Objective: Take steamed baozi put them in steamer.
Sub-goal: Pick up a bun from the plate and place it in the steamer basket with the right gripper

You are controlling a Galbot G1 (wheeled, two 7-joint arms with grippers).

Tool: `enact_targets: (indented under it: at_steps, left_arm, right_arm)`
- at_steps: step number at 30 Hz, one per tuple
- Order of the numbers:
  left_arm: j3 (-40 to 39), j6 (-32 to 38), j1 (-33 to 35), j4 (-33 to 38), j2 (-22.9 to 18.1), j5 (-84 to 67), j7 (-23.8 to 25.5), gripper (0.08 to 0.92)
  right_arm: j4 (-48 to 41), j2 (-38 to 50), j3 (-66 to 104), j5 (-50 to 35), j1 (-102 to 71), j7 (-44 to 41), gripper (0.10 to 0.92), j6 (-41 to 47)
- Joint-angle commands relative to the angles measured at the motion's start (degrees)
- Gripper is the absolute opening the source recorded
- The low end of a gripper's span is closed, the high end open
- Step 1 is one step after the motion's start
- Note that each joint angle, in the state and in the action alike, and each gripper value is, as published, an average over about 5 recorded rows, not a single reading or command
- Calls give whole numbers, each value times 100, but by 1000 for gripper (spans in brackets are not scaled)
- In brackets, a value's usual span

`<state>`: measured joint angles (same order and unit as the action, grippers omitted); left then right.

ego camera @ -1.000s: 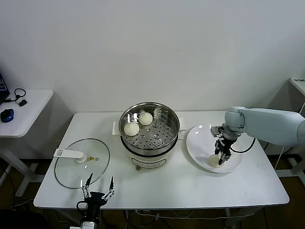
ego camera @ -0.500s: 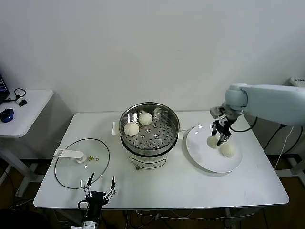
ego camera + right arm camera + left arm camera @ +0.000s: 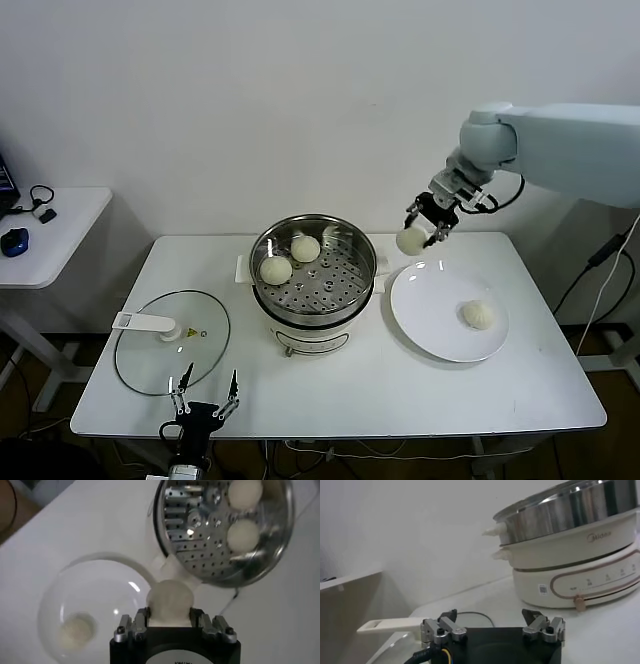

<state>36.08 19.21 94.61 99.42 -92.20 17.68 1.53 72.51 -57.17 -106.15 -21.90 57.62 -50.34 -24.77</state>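
**A Bun Is Being Carried to the Steamer**

From the head view, a bun is being held in the air by the right gripper. It is being gripped from both sides so it is not dropped. It is hanging between the plate and the steamer, just beside the steamer's rim, probably so it can be put inside next. Two buns are already sitting on the holey tray, near the far left side, so room is being left for more. One bun is waiting on the plate. The glass lid is lying flat on the desk, out of the way, so the steamer is being kept open. The left gripper is parked low at the front edge of the desk.

From the left wrist view, the left gripper is being held wide apart with nothing in it. The steamer is seen from the side.

From the right wrist view, the carried bun is being squeezed between the right gripper's two sides. Far below it, the steamer and the plate are being seen.
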Motion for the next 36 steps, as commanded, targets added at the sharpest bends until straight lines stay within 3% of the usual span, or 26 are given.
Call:
enact_targets:
  at_steps: [1, 8, 22, 36]
  left_arm:
    - [-57, -9, -21, -22, -280, 35, 3, 823]
    - [-78, -5, -32, -19, -280, 44, 4, 823]
    - [-77, -3, -12, 30, -280, 9, 13, 823]
    - [-98, -4, -49, -12, -280, -69, 28, 823]
  right_arm:
    - [96, -578, 247, 1158, 189, 1005, 551, -2312]
    - [33, -1146, 405, 1172, -385, 1112, 551, -2372]
    - [-907, -2245, 443, 1262, -1111, 1111, 557, -2514]
    - [-1229, -2671, 98, 1190, -1203, 987, 560, -2523]
